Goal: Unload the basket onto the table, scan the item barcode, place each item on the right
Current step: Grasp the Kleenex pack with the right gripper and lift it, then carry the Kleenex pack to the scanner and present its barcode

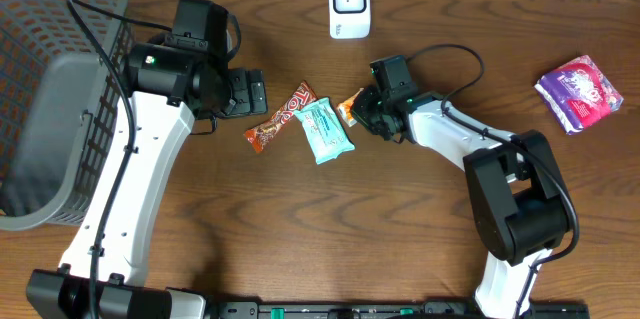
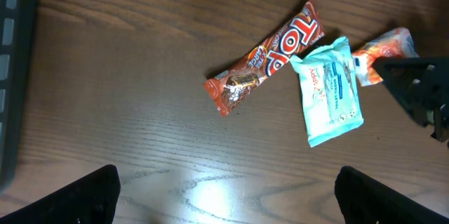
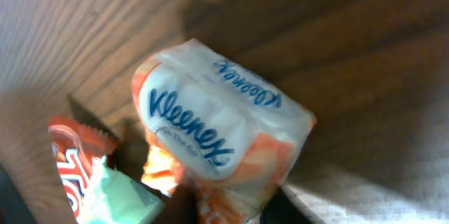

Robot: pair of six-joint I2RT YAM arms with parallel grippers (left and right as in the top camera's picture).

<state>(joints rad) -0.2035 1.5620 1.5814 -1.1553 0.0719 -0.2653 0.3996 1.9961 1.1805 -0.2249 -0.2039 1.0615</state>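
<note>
Overhead view: the gray mesh basket is sitting off to the left of the left gripper, with its plain gray floor showing. The left jaws are standing spread wide and gripping nothing. A candy bar is lying just ahead of their tips. The right gripper is clenching the orange Kleenex pack, the item to be scanned. A teal wipes pack is lying just beyond the right jaws, between them and the candy bar, and appears to be touching both neighbors. The white scanner is standing off to one side of the right jaws, by the far table edge, with bare wood between. A purple packet is lying well behind the right gripper, near the right edge. Open table is stretching along the near side.

Left wrist view: the candy bar, the teal pack and the Kleenex pack are lying in a row ahead of the open fingers, with clear wood between the fingers and the row. The right gripper's black tip is meeting the Kleenex pack.

Right wrist view: the Kleenex pack is filling the space at the jaws, its orange end pinched. The candy bar and the teal pack are crowding in just beside it.
</note>
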